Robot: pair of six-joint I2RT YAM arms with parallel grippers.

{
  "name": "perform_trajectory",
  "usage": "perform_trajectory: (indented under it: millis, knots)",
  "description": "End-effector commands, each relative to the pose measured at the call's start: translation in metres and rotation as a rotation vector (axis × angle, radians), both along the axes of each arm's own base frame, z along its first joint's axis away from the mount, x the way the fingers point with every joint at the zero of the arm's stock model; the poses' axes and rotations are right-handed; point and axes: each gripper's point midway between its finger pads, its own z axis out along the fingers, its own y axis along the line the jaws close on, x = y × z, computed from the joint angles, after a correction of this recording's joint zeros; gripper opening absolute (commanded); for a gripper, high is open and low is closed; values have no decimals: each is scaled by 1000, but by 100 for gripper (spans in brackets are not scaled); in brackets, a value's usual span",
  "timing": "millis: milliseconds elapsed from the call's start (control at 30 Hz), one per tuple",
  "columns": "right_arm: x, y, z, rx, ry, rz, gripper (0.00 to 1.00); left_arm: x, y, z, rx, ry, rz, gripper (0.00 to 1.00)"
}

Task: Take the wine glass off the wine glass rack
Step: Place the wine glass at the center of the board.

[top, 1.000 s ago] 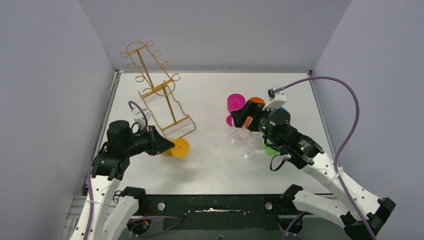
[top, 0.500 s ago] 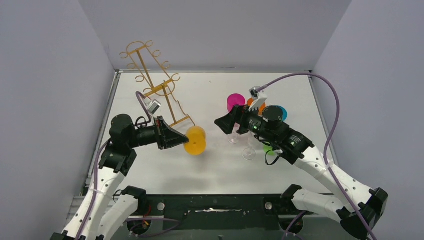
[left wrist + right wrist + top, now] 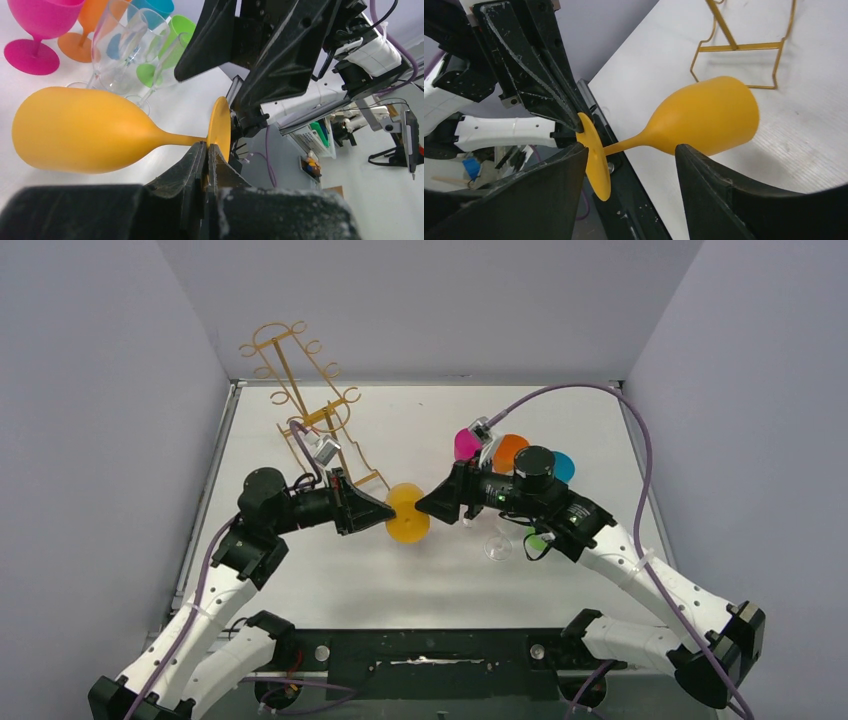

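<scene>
The yellow wine glass (image 3: 407, 513) hangs upside down above the middle of the table, off the gold wire wine glass rack (image 3: 300, 390), which leans at the back left. My left gripper (image 3: 388, 512) is shut on the edge of the glass's round foot (image 3: 220, 125), and the bowl (image 3: 80, 132) points down toward the table. My right gripper (image 3: 420, 507) faces it from the right. Its jaws stand open on either side of the stem (image 3: 624, 145), one finger (image 3: 559, 185) beside the foot and the other (image 3: 714, 190) beside the bowl, with gaps showing.
Pink (image 3: 465, 443), orange (image 3: 510, 452), blue (image 3: 563, 466) and green (image 3: 540, 540) glasses and clear ones (image 3: 497, 545) stand clustered at the right, behind and beneath my right arm. The rack's rectangular base (image 3: 744, 47) rests on the table just behind the yellow glass.
My left arm has carried the yellow glass rightward from the rack's base to mid-table. The right gripper has swung left to meet it, and its jaws have narrowed around the stem.
</scene>
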Motion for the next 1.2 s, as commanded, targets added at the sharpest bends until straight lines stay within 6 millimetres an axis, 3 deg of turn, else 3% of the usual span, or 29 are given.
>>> perform_trajectory:
  millis: [0, 100, 200, 400, 533, 733, 800, 900, 1000, 1167]
  knots:
    - [-21, 21, 43, 87, -111, 162, 62, 7, -1, 35, -83, -134, 32, 0]
    - [-31, 28, 50, 100, -161, 202, 52, 6, -3, 42, -102, -146, 15, 0]
    - [-30, 29, 51, 100, -175, 202, 28, 5, -4, 44, -111, -149, 4, 0]
    - [-25, 24, 56, 126, -208, 151, 17, 1, -3, 37, -74, -143, -16, 0]
    - [-22, 23, 58, 139, -224, 131, 0, -3, -4, 31, -51, -130, -39, 0]
    - [-18, 22, 60, 144, -243, 108, 0, -4, -4, 27, -38, -113, -47, 15]
    - [-17, 20, 61, 150, -255, 97, 0, -6, -5, 23, -31, -94, -68, 31]
    - [-17, 18, 64, 166, -275, 89, 0, -11, -6, 15, -23, -58, -105, 40]
    - [-18, 18, 66, 178, -281, 85, 0, -14, -8, 15, -30, -49, -133, 44]
    - [-19, 22, 66, 180, -277, 105, 0, -8, -12, 33, -127, -74, -120, 44]
